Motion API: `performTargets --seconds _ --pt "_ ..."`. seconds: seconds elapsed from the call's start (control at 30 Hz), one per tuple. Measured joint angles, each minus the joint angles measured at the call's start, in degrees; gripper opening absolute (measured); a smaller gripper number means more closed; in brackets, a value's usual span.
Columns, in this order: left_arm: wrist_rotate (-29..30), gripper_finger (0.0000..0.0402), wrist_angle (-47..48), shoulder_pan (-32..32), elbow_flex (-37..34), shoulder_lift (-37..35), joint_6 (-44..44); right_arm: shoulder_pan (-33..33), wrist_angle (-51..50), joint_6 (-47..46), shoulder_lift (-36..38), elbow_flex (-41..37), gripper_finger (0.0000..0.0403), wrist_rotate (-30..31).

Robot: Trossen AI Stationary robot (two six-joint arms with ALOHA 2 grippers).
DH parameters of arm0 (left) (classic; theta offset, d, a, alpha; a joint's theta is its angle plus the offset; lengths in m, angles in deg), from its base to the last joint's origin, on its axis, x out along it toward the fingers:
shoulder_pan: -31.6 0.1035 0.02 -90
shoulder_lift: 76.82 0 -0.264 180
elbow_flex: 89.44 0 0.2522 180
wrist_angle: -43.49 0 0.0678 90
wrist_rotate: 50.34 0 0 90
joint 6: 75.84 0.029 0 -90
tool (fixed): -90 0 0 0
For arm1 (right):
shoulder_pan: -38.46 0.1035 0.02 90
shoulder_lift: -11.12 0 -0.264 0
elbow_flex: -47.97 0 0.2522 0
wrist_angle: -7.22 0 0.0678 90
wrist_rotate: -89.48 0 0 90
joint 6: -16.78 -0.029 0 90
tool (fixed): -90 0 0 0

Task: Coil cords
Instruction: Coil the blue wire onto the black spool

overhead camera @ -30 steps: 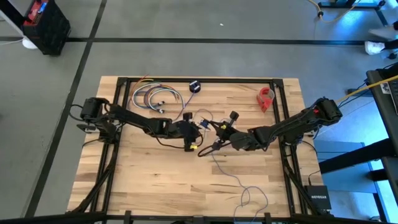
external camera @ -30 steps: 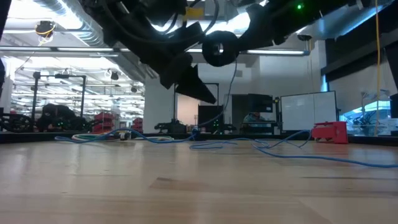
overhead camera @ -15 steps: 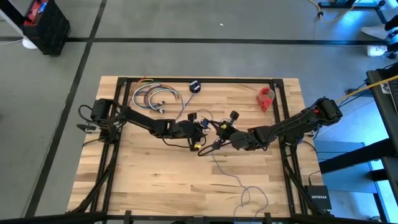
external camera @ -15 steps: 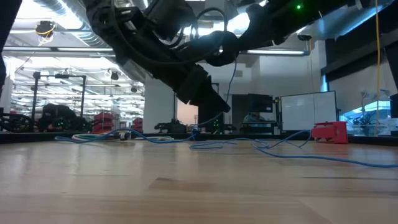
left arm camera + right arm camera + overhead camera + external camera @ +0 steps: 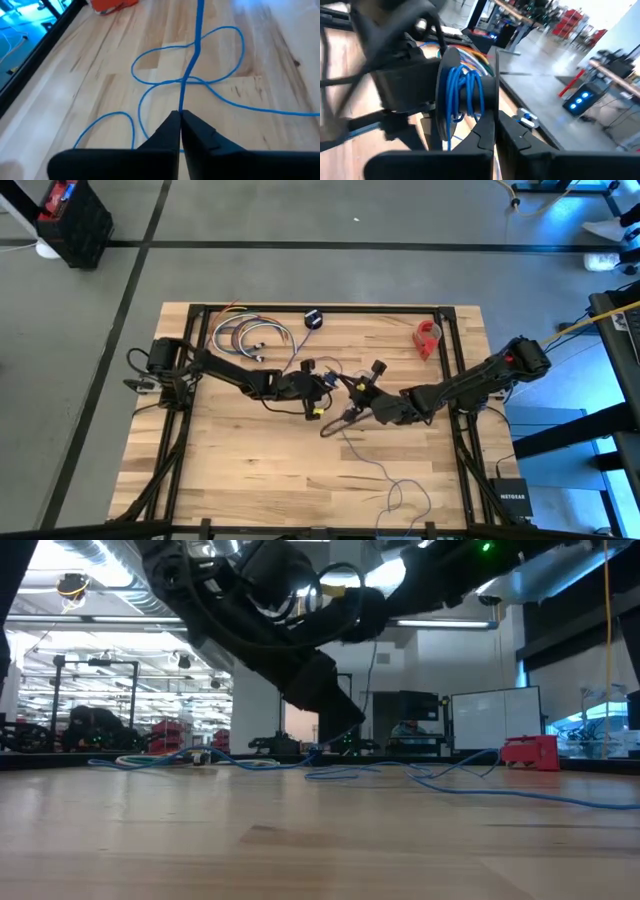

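Overhead, I have both arms reaching in to meet at mid-table; left gripper (image 5: 322, 387) and right gripper (image 5: 352, 402) sit just beside each other; the thin cord (image 5: 372, 467) trails from between them toward the near edge and ends in loose loops there; bundle of coloured cables (image 5: 245, 336) lies at the far left of the table, red object (image 5: 428, 338) at the far right, a small black item (image 5: 313, 319) by the far edge.

Low view: both arms hang over the table (image 5: 300, 840), dark and overlapping; I can't separate the fingers here; cord runs along the tabletop (image 5: 450, 783); red object (image 5: 530, 752) at right.

Left wrist: my left fingers (image 5: 165, 136) are pressed together, pinching the cord (image 5: 192, 55) right at the tips; the cord runs taut away from them, above loops lying on the wood.

Right wrist: right fingers (image 5: 487, 132) are closed, tips against the rim of the black spool (image 5: 451, 92); the spool carries several turns of cord (image 5: 465, 95); left arm's dark body sits just behind it.
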Motion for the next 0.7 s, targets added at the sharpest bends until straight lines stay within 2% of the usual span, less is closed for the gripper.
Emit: performTargets --seconds 0.1,0.3,0.5,0.7 --pt "1.26 0.0003 1.66 1.02 0.04 0.00 -1.60 2.74 -0.31 0.89 1.26 0.00 0.0005 2.57" --pt "2.76 0.0002 3.76 1.56 0.09 -0.78 -2.18 6.19 -2.08 -0.05 1.86 -0.04 0.0005 3.86" --pt "4.40 0.0001 8.46 1.36 0.04 -5.67 -2.23 6.75 -11.06 -9.25 1.97 0.02 0.0005 2.70" --pt "11.10 0.0001 18.67 -0.23 0.00 -12.30 -4.92 6.23 -13.47 -17.58 0.43 -2.73 0.0005 4.84"
